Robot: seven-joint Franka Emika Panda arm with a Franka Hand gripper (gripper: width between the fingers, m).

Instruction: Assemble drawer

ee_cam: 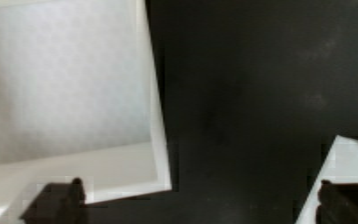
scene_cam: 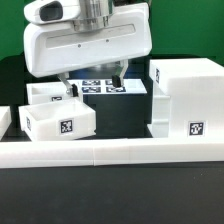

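The tall open-fronted box housing [scene_cam: 185,95] stands at the exterior view's right. Two small white trays sit at the left, one in front [scene_cam: 60,120] and one behind it [scene_cam: 45,93]. My gripper [scene_cam: 92,78] hangs open and empty over the black table, between the back tray and the housing. One fingertip [scene_cam: 66,84] is close beside the back tray. In the wrist view the gripper [ee_cam: 202,205] is spread wide over black table. A large white part [ee_cam: 69,90] lies by one fingertip [ee_cam: 55,200]. A white corner [ee_cam: 354,165] shows by the other.
The marker board [scene_cam: 105,87] lies flat on the table behind and under the gripper. A long low white border rail [scene_cam: 110,152] runs across the front. A tag [scene_cam: 195,127] marks the housing's front face.
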